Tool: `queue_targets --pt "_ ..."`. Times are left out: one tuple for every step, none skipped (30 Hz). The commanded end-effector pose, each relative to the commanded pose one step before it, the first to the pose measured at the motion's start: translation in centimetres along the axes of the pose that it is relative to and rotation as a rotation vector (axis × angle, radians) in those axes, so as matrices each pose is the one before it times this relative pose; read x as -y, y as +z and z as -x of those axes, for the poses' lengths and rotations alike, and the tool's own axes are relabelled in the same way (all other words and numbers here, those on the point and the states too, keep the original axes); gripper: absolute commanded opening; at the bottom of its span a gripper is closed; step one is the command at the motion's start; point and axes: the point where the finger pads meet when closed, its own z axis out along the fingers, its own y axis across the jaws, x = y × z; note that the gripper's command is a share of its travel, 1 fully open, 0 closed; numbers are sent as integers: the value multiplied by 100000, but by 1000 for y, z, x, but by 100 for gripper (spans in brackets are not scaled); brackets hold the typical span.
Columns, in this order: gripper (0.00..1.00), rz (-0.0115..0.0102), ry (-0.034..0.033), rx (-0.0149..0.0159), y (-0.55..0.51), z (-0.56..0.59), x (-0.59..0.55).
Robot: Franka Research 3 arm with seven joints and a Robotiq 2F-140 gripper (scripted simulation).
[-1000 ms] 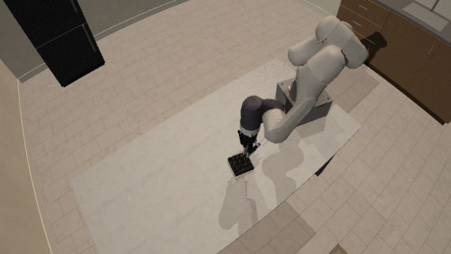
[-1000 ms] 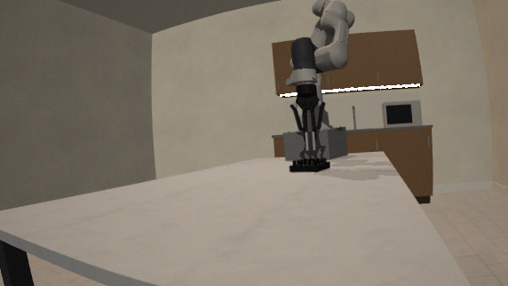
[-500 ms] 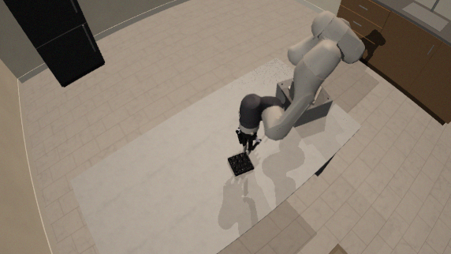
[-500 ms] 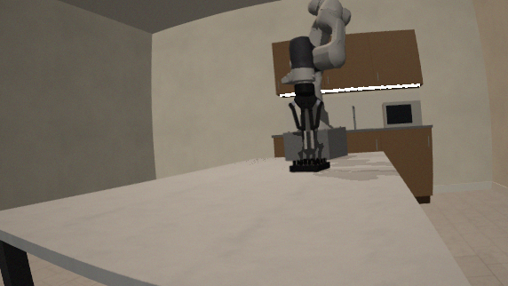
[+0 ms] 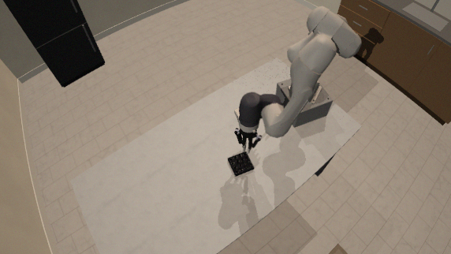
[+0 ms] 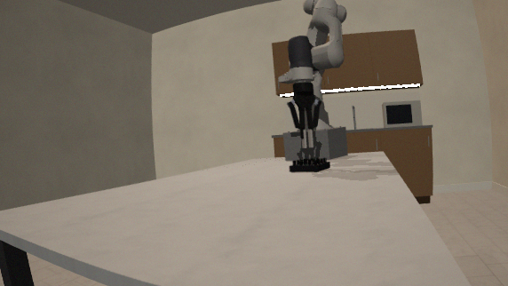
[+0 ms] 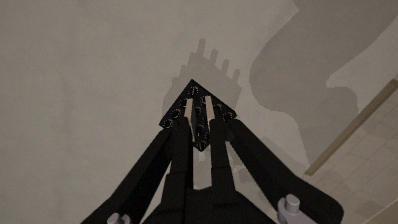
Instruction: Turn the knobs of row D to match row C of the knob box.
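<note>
Use these views to check position only; they do not confirm completion of row D. The knob box (image 5: 240, 164) (image 6: 309, 168) (image 7: 199, 117) sits on the tabletop (image 5: 158, 177) (image 6: 222, 213) (image 7: 100, 75), below the tool (image 5: 246, 150) (image 6: 307, 146) (image 7: 200, 106). The tool's fingers stand slightly apart, with a narrow gap and nothing clamped between them; their tips are above the box. The white lines and printed names are too small to read, so you cannot tell which of the four row D knobs match row C, or whether the other rows keep their starting marks. Treat the row match as unverified. Any mismatched row D knob remains to be turned. The final withdrawal also remains: the arm (image 5: 303, 79) (image 6: 328, 53) is over the work area, so move it away before you finish.
</note>
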Motion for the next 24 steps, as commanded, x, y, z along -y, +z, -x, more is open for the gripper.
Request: queue_targets --pt "12 -516 -15595 975 -134 -66 320" --pt "12 -1 -1637 4 -28 -30 20" --pt "12 -1 -1634 5 -28 -29 19" --pt "12 -2 -1634 6 -28 -29 18" --pt "12 -2 -1637 7 -28 -29 18" --pt "12 -3 -1641 9 -29 -29 17" --pt "12 -3 -1646 10 -29 -29 17" --pt "12 -4 -1650 11 -29 -29 17" --pt "12 -5 -1650 12 -29 -29 16" --pt "12 -6 -1656 14 -29 -29 16" --pt "12 -7 -1660 15 -29 -29 15" --pt "12 -7 -1662 16 -30 -28 15" --pt "12 0 0 0 0 0 0" --pt "12 0 0 0 0 0 0" --pt "12 -24 -4365 47 -78 -73 38" --pt "12 -11 -1660 20 -30 -28 13" --pt "12 -12 -1698 21 -31 -28 13" --pt "12 -13 -1677 22 -30 -27 12" --pt "12 -14 -1669 23 -30 -27 12" --pt "12 -15 -1666 24 -30 -27 12" --pt "12 -16 -1666 25 -31 -26 11" --pt "12 -18 -1668 26 -31 -26 11" --pt "12 -19 -1672 27 -31 -26 11" --pt "12 -20 -1675 27 -31 -26 10"
